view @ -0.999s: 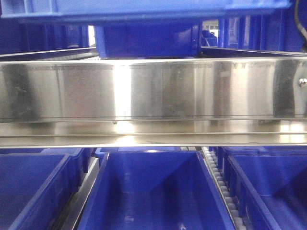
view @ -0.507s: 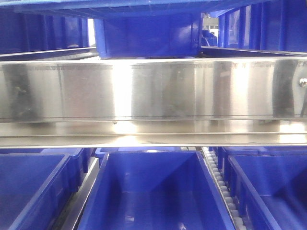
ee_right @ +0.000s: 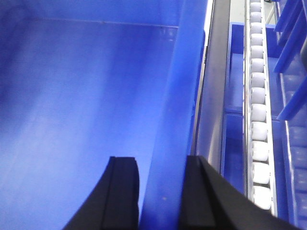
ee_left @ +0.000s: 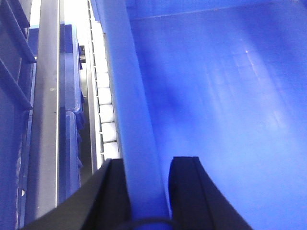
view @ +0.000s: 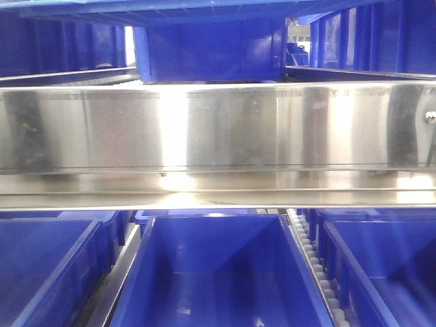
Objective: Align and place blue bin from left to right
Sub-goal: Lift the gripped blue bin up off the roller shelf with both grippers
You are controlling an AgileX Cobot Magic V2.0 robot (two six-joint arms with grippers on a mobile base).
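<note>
The left gripper (ee_left: 149,164) clamps narrowly on one side wall of the blue bin (ee_left: 216,96), and the right gripper (ee_right: 158,160) clamps the opposite wall. A roller track (ee_left: 104,115) runs at 9 o'clock of the left grip, and a second roller row (ee_right: 259,110) at 3 o'clock of the right. The grasp looks done; aligning, lowering and release look left, and I cannot tell whether the bin rests on anything

Front view I read close, level with rack's steel rail (view: 218,129), facing in, left wrist view along left gripper (ee_left: 148,191) clamping left wall of blue bin (ee_left: 230,105), right wrist likewise, right gripper (ee_right: 160,191) clamping opposite wall, both sharing bin interior
</note>
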